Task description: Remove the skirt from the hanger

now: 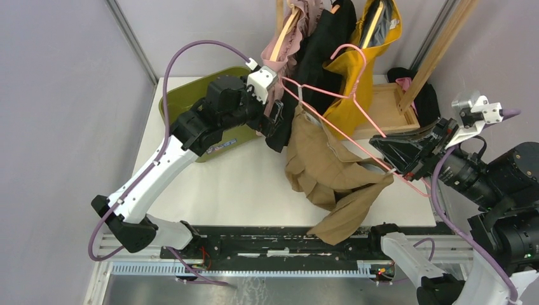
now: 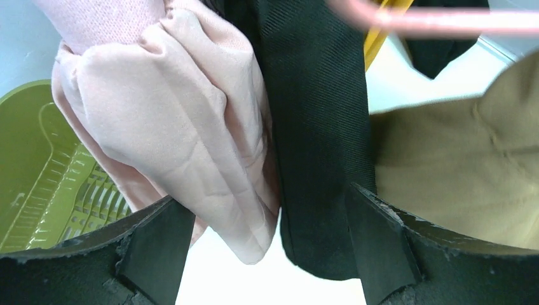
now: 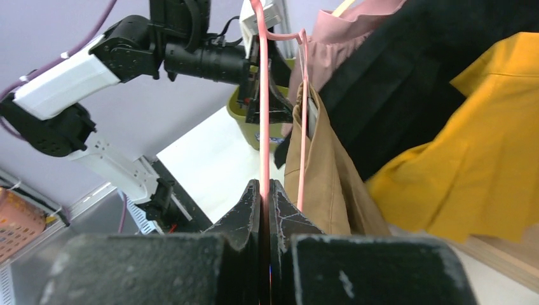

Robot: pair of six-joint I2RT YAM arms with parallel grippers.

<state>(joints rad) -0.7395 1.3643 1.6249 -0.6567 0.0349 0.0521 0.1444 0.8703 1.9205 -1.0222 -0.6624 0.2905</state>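
Jaws of right arm (image 1: 483, 184) clamped on thin pink wire hanger (image 3: 263, 127). Tan pleated skirt (image 1: 324, 168) hangs from it, hem trailing over white bench (image 1: 235, 184) front edge. Further back, left arm (image 1: 165, 159) jaws wide open beside skirt's waist, w/ black garment (image 2: 318, 127) & pink fabric (image 2: 191, 127) between them.

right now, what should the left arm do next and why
Probably shift the open left end effector sideways toward the tan skirt: it frames a pink garment and a black garment instead, while the right end effector clamps the pink hanger.
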